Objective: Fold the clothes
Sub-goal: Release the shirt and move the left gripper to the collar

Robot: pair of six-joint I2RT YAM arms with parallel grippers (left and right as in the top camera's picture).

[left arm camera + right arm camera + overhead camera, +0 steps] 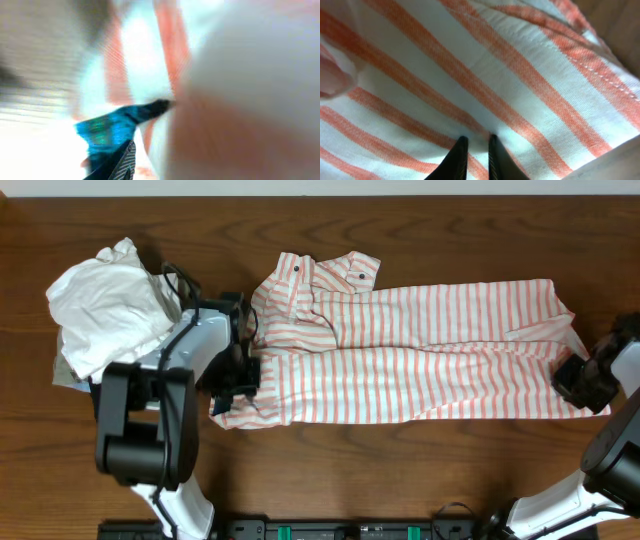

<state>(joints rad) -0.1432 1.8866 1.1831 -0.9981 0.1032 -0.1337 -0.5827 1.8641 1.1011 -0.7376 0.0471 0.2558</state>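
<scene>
The white shirt with salmon-orange stripes (pixel 420 365) lies spread lengthwise across the middle of the table, collar and cuffs at the back left. My left gripper (pixel 240 375) is at its left end. The left wrist view is blurred, with striped cloth (pixel 170 60) pressed close and a blue label patch (pixel 107 132) beside one finger (pixel 125 162); the jaws are opening. My right gripper (pixel 585 380) is at the shirt's right end. In the right wrist view its fingers (pixel 476 150) are nearly together, resting on striped cloth (pixel 485 75).
A crumpled plain white garment (pixel 110 305) lies at the far left, just behind my left arm. The bare wooden table (pixel 400 470) shows in front of the shirt. The arm bases stand at the front edge.
</scene>
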